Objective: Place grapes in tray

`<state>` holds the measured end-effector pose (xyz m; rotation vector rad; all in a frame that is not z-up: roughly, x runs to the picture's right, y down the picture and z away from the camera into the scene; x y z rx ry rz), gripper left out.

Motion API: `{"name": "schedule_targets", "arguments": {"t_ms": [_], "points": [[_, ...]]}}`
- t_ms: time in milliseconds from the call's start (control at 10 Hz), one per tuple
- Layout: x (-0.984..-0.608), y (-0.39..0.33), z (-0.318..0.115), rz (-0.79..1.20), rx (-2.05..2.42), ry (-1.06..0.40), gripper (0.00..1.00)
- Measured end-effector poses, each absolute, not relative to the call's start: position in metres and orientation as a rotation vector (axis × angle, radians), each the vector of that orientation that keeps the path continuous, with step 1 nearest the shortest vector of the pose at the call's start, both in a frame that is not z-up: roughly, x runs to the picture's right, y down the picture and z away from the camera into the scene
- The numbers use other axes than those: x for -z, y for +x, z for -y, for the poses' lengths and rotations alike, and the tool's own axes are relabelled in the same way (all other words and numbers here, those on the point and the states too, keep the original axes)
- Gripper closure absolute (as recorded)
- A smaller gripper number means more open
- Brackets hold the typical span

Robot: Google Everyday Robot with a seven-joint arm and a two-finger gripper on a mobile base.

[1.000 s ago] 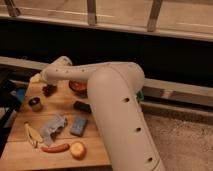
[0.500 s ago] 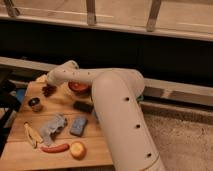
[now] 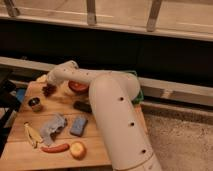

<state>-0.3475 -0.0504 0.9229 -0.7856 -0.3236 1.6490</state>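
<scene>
The grapes (image 3: 48, 90), a small dark reddish-purple bunch, lie on the wooden table (image 3: 100, 152) near its far left corner. My gripper (image 3: 51, 85) is right over them at the end of the white arm (image 3: 117, 107), which reaches in from the lower right, and it looks pale against the bunch. Whether it is touching the grapes I cannot tell. The green tray (image 3: 138, 95) is at the far right of the table. The arm hides most of it, so only a strip of its rim shows.
A red-brown bowl (image 3: 77, 86) stands just right of the grapes, with a dark object (image 3: 82, 106) in front of it. A small metal cup (image 3: 35, 104), grey cloth (image 3: 52, 127), blue sponge (image 3: 78, 125), banana (image 3: 32, 135), red sausage-like item (image 3: 55, 148) and orange fruit (image 3: 77, 149) lie nearer.
The wrist has dropped slightly and shifted a little right above the grapes. The grapes and the other objects have not moved.
</scene>
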Motion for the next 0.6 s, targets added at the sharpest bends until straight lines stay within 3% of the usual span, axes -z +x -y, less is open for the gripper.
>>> {"name": "schedule_targets", "arguments": {"t_ms": [600], "points": [[-0.958, -0.366, 0.048, 0.305, -1.667, -0.852, 0.2]]}}
